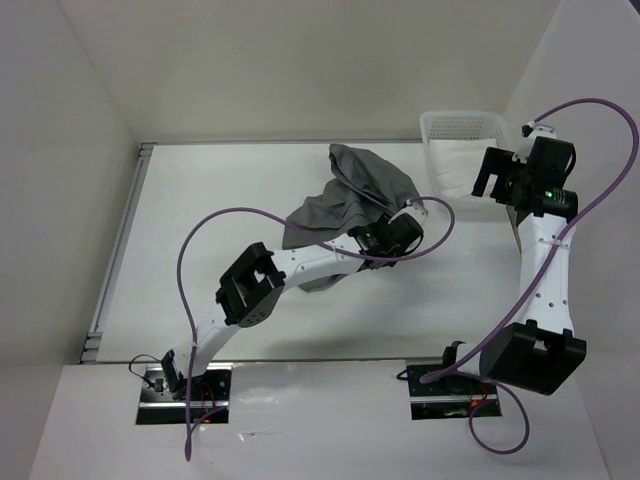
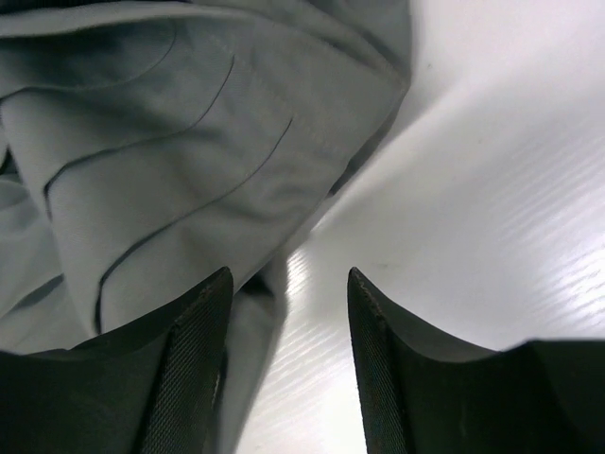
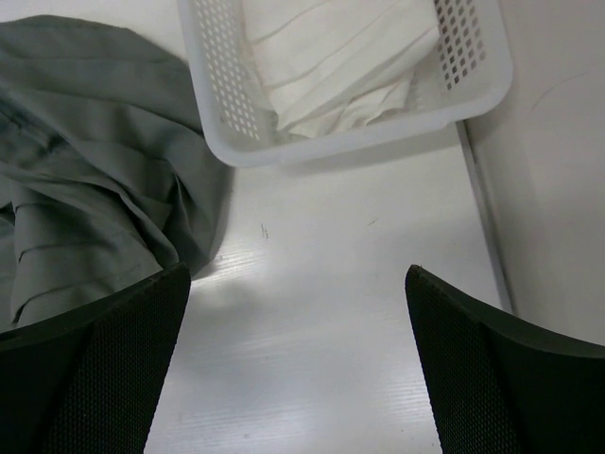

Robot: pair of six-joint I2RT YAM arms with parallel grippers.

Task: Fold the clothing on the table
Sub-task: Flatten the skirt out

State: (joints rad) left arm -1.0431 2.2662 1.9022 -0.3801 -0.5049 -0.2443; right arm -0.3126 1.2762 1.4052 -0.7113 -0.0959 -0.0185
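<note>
White table (image 1: 250, 180) between pale walls (image 1: 300, 60), crumpled grey clothing (image 1: 360, 185), left fingers (image 2: 189, 378) parted, right fingers (image 3: 95, 378) wide

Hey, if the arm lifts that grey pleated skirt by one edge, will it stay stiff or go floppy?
Probably floppy: the grey skirt lies crumpled in soft folds on the table, so it would likely drape and sag. It looks thin, so probably light. The pleats may fan open when lifted.
</note>
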